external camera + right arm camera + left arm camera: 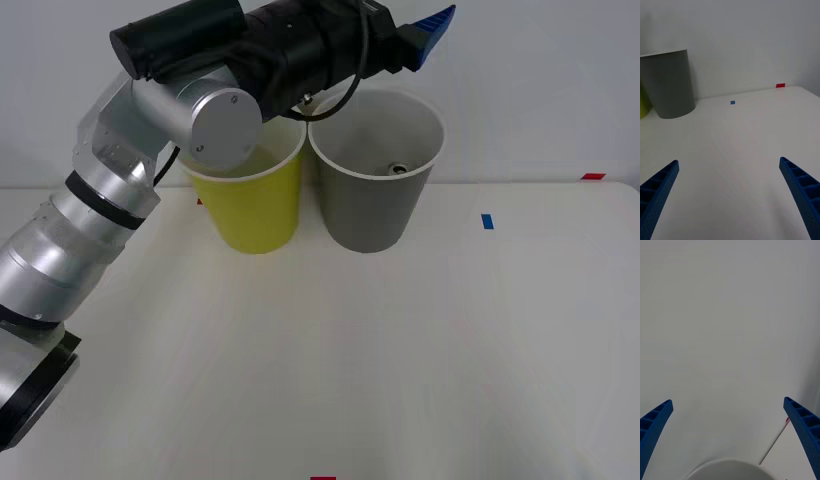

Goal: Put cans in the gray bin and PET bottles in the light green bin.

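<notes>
My left arm crosses in front of the green bin (255, 205) and hides much of its rim and inside. Of my left pincer (432, 27) the front view gives one blue finger (436, 24) jutting out beyond the black wrist, raised above the gray bin's (375, 205) far rim. From the left wrist, that pincer (730, 435) stands wide apart and empty, a curve of pale rim (730, 467) cut off at the picture's edge between the fingers.

The can (397, 168) lies down inside the gray bin; I make out a silver lid only, its body hidden by the wall.

My right pincer (730, 195) is also spread wide, holding nothing, low over the bare white surface (737, 150). From there the gray bin (668, 84) stands far to the left, with a sliver of the green bin (643, 105) cut off beside it.

Both bins stand upright, side by side, touching or nearly so.
</notes>
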